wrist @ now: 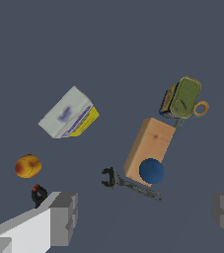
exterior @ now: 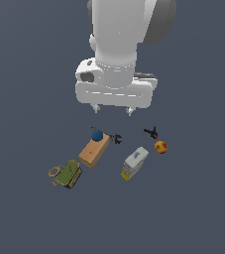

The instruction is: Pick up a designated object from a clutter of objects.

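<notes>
The tool (exterior: 114, 109) hangs in the upper middle of the exterior view, below the white arm, released and holding nothing; its two short fingers (exterior: 97, 107) stand well apart, and in the wrist view one grey finger (wrist: 63, 217) shows at one side and the other at the far edge, with bare surface between them. The carton (exterior: 135, 162) lies on the dark table (exterior: 193, 213) right of centre in the exterior view, well below the tool and untouched; its white-grey top with a blurred blue-purple mark faces up, and yellow shows at its lower end; in the wrist view it appears as a tilted box (wrist: 69, 114) with a yellow side. The tan block (exterior: 94, 151) lies left of the carton, apart from it; the blue ball (exterior: 97, 134) rests at the block's upper end, touching it; a dark wrench (exterior: 117, 139) lies just beside the ball. The olive green tin (exterior: 69, 173), with the handle of a pair of scissors beside it, sits at the lower left of the group, near the block's lower end. The orange-red ball (exterior: 160, 147) lies to the upper right of the carton, with a black clamp (exterior: 151, 132) just above it.
</notes>
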`<act>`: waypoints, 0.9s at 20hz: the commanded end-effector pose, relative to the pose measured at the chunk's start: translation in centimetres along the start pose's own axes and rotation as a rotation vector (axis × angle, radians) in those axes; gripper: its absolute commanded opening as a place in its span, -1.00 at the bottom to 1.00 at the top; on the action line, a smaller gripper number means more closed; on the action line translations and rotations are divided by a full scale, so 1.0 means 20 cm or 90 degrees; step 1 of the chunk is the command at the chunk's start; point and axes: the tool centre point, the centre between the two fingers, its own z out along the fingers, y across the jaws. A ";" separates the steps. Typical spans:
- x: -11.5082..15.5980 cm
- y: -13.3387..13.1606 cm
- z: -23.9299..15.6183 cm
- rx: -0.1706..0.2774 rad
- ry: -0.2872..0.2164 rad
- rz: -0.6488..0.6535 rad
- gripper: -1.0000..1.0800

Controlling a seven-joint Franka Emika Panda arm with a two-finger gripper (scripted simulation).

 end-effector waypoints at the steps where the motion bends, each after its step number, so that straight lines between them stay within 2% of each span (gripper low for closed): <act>1: 0.02 -0.02 0.03 0.001 0.000 0.023 0.92; 18: 0.21 -0.25 0.30 0.011 -0.004 0.254 0.92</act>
